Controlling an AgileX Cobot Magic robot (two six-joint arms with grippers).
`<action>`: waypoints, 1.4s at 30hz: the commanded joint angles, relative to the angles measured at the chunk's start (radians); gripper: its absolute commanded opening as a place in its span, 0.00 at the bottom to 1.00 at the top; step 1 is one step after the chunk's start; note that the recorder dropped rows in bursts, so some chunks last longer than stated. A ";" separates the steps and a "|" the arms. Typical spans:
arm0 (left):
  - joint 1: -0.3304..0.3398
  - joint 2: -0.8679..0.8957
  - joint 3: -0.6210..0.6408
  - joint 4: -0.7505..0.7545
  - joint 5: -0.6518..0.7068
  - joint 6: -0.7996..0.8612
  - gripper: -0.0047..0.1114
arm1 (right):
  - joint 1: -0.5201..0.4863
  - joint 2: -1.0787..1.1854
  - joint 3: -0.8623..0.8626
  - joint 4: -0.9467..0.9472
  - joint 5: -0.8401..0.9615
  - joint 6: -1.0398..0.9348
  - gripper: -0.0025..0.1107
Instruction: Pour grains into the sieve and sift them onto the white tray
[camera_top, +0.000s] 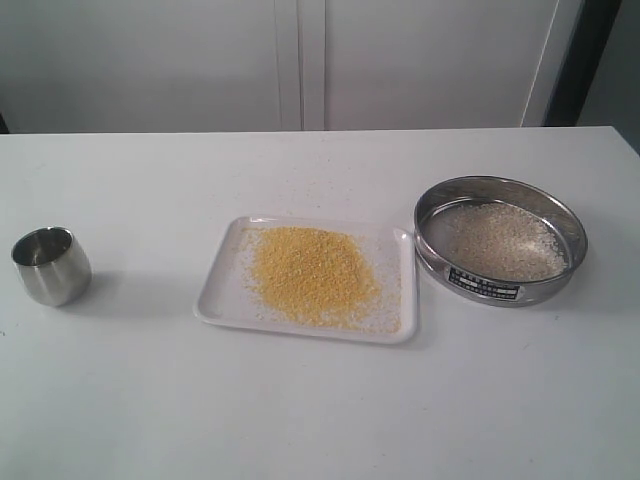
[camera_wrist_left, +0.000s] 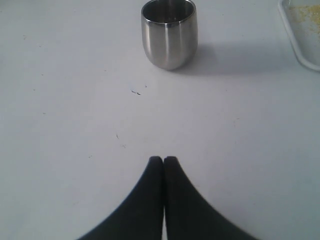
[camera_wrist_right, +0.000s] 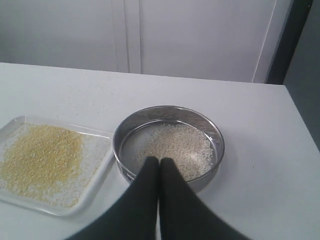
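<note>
Both black claws are squeezed shut with nothing in them: the left gripper (camera_wrist_left: 163, 159) hangs over the bare white table (camera_wrist_left: 75, 125) near the small shiny steel cup (camera_wrist_left: 169, 32), and the right gripper (camera_wrist_right: 159, 160) hangs high above the table, well short of the wide round steel sieve (camera_wrist_right: 215, 135). Fine yellow grains (camera_top: 312, 272) lie in a pile on the flat white tray (camera_top: 212, 295) in the middle of the table. Bigger whitish rice-like grains (camera_top: 503, 240) sit inside the sieve, which stands just beside the tray's right side, and the cup stands well apart on the left.
</note>
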 joint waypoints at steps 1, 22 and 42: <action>-0.001 -0.005 0.007 -0.007 -0.003 -0.005 0.04 | 0.001 -0.069 0.031 -0.026 -0.011 0.032 0.02; -0.001 -0.005 0.007 -0.007 -0.003 -0.003 0.04 | 0.001 -0.356 0.265 -0.040 -0.061 0.088 0.02; -0.001 -0.005 0.007 -0.007 -0.003 -0.003 0.04 | 0.001 -0.382 0.459 -0.103 -0.237 0.088 0.02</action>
